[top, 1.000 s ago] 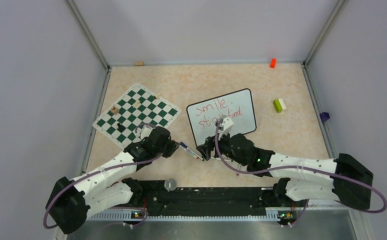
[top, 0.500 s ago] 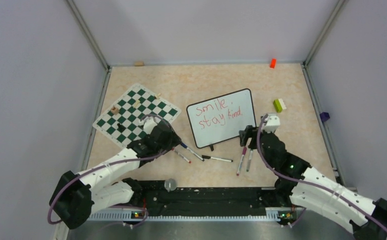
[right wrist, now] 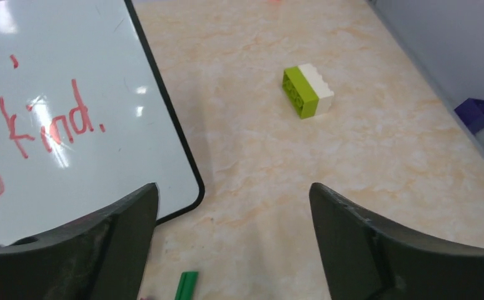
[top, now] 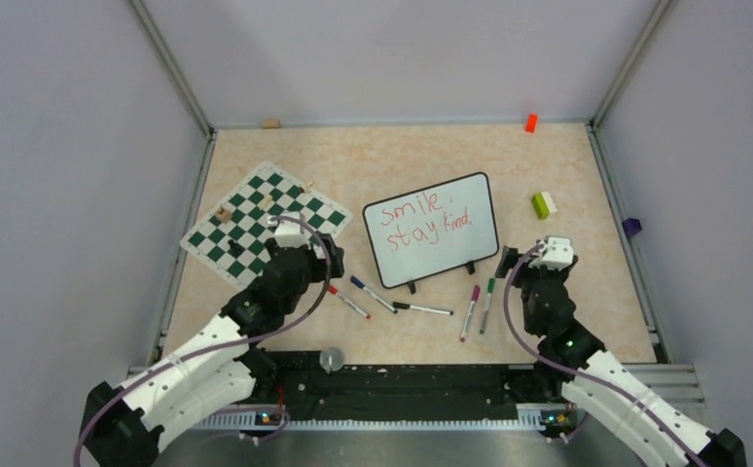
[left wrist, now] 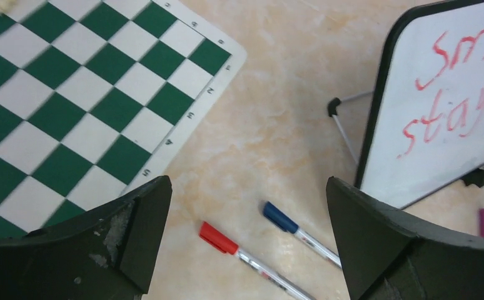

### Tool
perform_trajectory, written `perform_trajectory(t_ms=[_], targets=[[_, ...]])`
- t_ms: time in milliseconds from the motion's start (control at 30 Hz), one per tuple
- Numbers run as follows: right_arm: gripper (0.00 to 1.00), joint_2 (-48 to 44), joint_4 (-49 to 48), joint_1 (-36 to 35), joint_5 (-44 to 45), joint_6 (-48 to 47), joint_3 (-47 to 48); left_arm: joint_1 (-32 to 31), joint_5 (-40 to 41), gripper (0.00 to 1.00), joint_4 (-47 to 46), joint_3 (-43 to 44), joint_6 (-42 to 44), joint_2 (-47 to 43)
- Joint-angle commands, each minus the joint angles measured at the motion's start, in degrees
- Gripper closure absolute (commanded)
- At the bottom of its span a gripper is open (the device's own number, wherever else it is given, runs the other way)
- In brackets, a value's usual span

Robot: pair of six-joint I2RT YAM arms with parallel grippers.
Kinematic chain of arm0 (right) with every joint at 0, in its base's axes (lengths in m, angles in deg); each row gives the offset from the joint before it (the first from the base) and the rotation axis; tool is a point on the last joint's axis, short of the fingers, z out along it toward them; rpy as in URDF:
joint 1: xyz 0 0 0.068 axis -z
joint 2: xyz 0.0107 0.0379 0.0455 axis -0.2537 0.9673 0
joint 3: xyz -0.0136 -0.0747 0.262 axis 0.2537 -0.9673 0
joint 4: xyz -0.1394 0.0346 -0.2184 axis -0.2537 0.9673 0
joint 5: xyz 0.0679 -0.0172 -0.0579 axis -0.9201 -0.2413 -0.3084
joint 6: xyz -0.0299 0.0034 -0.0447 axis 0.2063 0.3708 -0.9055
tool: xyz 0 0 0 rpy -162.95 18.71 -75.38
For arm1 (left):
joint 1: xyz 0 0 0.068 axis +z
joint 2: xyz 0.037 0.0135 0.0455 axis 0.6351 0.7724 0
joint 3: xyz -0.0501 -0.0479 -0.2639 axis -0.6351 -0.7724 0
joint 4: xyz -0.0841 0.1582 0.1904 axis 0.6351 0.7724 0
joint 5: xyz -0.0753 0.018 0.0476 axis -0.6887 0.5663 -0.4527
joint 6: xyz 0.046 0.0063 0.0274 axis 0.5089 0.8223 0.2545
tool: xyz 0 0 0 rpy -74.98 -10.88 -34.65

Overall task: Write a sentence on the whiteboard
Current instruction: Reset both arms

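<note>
- The whiteboard [top: 475,199] stands in the middle of the table [top: 392,156], propped on its black feet, just right of the chess mat [top: 261,224].
- The sentence [top: 421,222] runs across it in red marker in two lines: "smile." above, "stay kind." below.
- The left gripper [left wrist: 247,181] hangs over the bare table between mat and board; its pincer is spread wide and carries nothing.
- Under it lie a red-capped marker [left wrist: 239,253] and a blue-capped marker [left wrist: 296,232], side by side and apart from both fingers.
- The right gripper [right wrist: 233,187] hovers by the board's near right corner, its pincer released and empty.
- A black marker [top: 421,308] lies in front of the board; a purple marker [top: 470,311] and a green marker [top: 487,305] lie close together further right.
- A green-and-white brick [right wrist: 308,92] sits right of the board, well apart from it.
- A purple block [right wrist: 477,114] rests at the right wall, and an orange block [top: 530,123] at the far edge.
</note>
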Motion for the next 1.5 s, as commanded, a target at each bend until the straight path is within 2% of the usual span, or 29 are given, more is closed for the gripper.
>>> perform_trajectory(t_ms=[0,100,133,200,267,333,467,567,633,733,867,900,967,1000,1067,1133,1167,1200,1467], targets=[[0.04,-0.2,-19.0,3.3,-2.5,-12.0,-4.4,-0.1,11.7,0.01,-21.1,-9.1,17.1,-2.4],[0.01,4.7,-32.4,7.4,-5.4,-17.5,-8.7,0.2,22.1,0.01,-34.0,-14.5,22.7,-1.6],[0.01,7.4,-34.2,10.8,-6.2,-15.8,-8.7,0.9,24.7,0.01,-36.9,-15.2,24.5,-1.0],[0.03,11.4,-34.0,20.8,-16.9,-10.1,-8.3,3.1,25.0,0.01,-40.0,-15.9,28.7,-0.2],[0.06,14.3,-38.7,32.4,-27.3,-3.4,-9.5,6.1,24.2,0.01,-44.2,-17.4,32.6,0.2],[0.09,18.7,-43.9,39.1,-33.2,-0.9,-10.5,10.6,21.7,0.01,-51.7,-20.9,34.0,0.7],[0.08,27.9,-49.5,39.3,-33.4,-2.6,-8.0,20.8,11.1,0.01,-61.1,-24.6,29.2,5.9],[0.08,35.3,-56.5,39.3,-32.8,-3.1,-7.8,24.8,7.5,0.02,-66.8,-23.1,28.7,14.8],[0.08,40.9,-60.6,39.3,-33.7,-3.1,-7.2,26.3,6.5,0.01,-75.4,-22.5,29.8,21.9],[0.08,47.9,-68.5,39.2,-35.6,-2.9,-6.7,27.2,5.7,0.02,-73.2,-18.4,33.5,26.4],[0.04,61.0,-80.8,36.7,-35.4,-7.0,-5.9,30.2,3.1,0.04,-75.1,-17.7,34.1,29.5],[0.01,61.5,-78.7,34.4,-34.6,-8.3,-4.9,31.0,1.3,0.06,-77.4,-18.6,34.0,30.8],[0.01,58.7,-66.9,33.6,-33.5,-8.5,-1.0,32.0,-0.3,0.08,-87.3,-20.5,34.9,35.9],[0.01,60.3,-68.5,33.5,-31.5,-8.2,0.0,32.2,-0.4,0.07,-90.6,-21.0,34.6,38.1],[0.01,59.6,-63.3,33.2,-26.9,-6.1,1.5,32.5,-0.4,0.05,-92.2,-19.6,35.0,41.3],[0.01,60.6,-66.4,32.8,-25.7,-6.6,1.0,33.9,-0.7,0.02,-83.3,-16.1,32.9,39.8],[0.01,60.2,-65.5,32.4,-25.1,-6.7,1.2,35.5,-2.5,0.05,-77.6,-14.0,30.6,39.4],[0.01,60.3,-65.4,32.4,-25.0,-6.7,1.2,36.5,-3.7,0.03,-75.9,-13.2,29.8,39.3],[0.01,60.5,-66.2,32.4,-24.9,-6.9,1.0,36.7,-3.9,0.01,-76.8,-13.4,29.9,39.5]])
